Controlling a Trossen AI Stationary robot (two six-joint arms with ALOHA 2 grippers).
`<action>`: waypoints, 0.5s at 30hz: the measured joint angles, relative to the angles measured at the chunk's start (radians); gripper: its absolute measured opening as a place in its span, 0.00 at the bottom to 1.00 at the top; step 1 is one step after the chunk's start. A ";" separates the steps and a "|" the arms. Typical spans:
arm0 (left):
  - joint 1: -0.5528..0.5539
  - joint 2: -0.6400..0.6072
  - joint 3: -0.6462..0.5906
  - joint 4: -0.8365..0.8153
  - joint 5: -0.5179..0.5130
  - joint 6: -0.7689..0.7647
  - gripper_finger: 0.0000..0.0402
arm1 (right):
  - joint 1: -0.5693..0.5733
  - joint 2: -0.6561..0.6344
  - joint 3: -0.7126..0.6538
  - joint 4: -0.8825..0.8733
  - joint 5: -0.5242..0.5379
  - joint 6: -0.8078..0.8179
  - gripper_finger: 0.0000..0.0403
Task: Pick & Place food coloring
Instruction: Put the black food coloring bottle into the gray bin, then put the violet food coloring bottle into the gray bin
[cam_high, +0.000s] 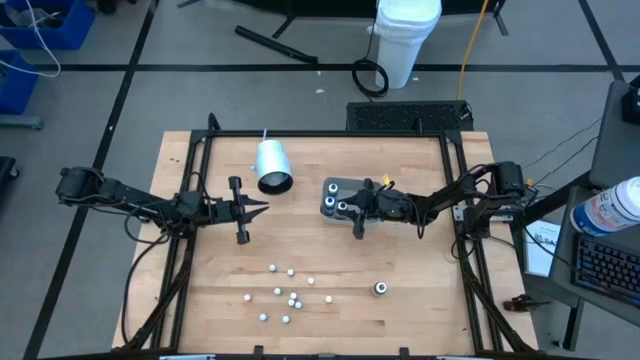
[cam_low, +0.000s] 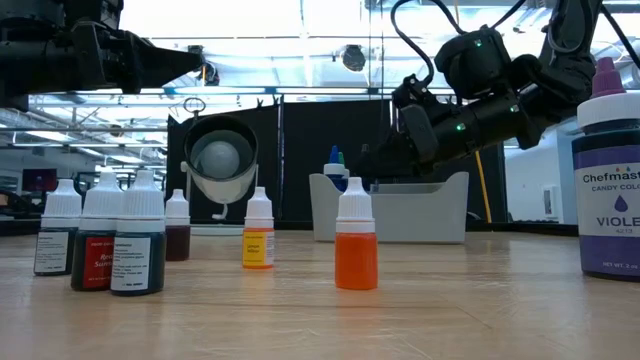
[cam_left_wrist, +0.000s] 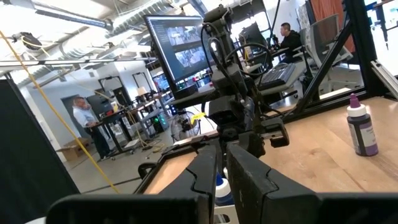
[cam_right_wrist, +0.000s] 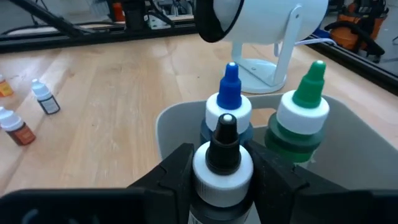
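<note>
We see the right gripper (cam_right_wrist: 221, 177) over the near edge of the grey tray (cam_high: 333, 187), its two fingers (cam_right_wrist: 171, 168) pressed against the sides of a black-tipped food coloring bottle (cam_right_wrist: 222, 163) with a white collar, so it has that bottle clamped between them. Inside the tray, just beyond the held one, stand two more bottles: a blue-tipped bottle (cam_right_wrist: 229, 106) and a green-tipped bottle (cam_right_wrist: 305, 112), side by side and upright.

Behind the tray stands the white lamp (cam_high: 273, 165), upright on its base on the wooden tabletop (cam_high: 420, 270), its mouth facing the front edge.

The left gripper (cam_high: 258, 209) hangs above the tabletop to the left of the tray and just in front of the lamp, fingers drawn together to a point and holding nothing.

The rest of the food coloring stands loose toward the front of the tabletop: a scattered cluster of small bottles (cam_high: 290, 295) near the middle and a single violet bottle (cam_high: 380, 288) off to the right of them. From table height we make out an orange bottle (cam_low: 356, 245), a yellow bottle (cam_low: 258, 240) and a group of dark ones (cam_low: 110, 245), all upright.
</note>
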 joint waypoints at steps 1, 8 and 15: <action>0.000 0.000 0.000 0.000 0.000 0.000 0.12 | 0.000 0.000 0.000 -0.001 0.000 -0.009 0.30; 0.000 0.000 0.000 0.000 0.000 0.001 0.12 | 0.000 0.000 0.000 -0.007 0.000 -0.024 0.39; 0.000 0.000 0.000 -0.001 0.000 0.001 0.12 | 0.000 0.001 0.000 0.034 0.004 -0.019 0.53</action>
